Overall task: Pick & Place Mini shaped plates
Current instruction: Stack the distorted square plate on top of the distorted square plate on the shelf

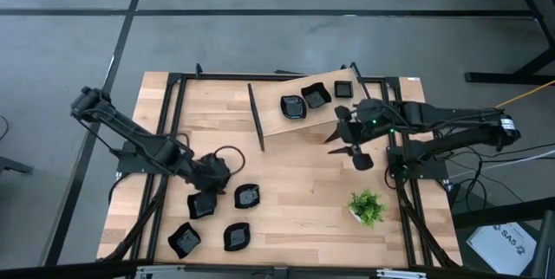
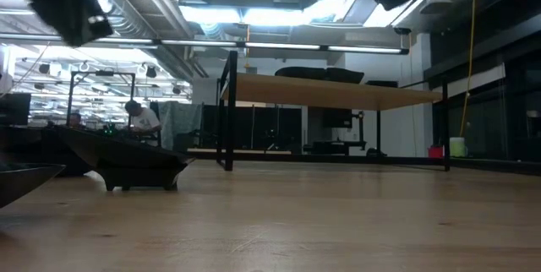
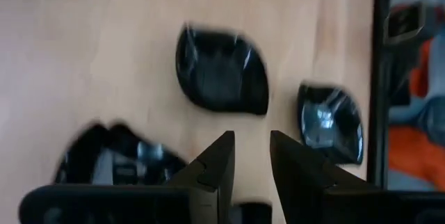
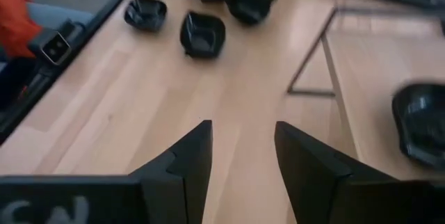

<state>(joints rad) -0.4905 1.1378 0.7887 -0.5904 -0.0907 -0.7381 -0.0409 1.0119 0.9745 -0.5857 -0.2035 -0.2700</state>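
- Wooden table (image 1: 295, 184), with a raised wooden shelf (image 1: 286, 106) on a dark frame at its far side, right of centre.
- Mini shaped plates, glossy black, eight counted across the views: three on the shelf (image 1: 293, 107), (image 1: 316, 96), (image 1: 344, 89); five on the table's near-left part (image 1: 247, 196), (image 1: 202, 205), (image 1: 236, 236), (image 1: 184, 240).
- Left gripper (image 1: 205, 199) is well above the near-left group, right above the plate at (image 1: 202, 205); the wrist view shows the fingers (image 3: 217, 165) a narrow gap apart, holding nothing.
- Right gripper (image 1: 349, 145) hangs just beside the shelf's near-right edge, fingers (image 4: 186, 158) spread apart and empty.
- One small green potted plant (image 1: 367, 207) stands near the right gripper, toward the table's near edge, clear of every plate.
- One dark upright bar (image 1: 256, 116) stands at the shelf's left edge, between the shelf and the left-hand plates.
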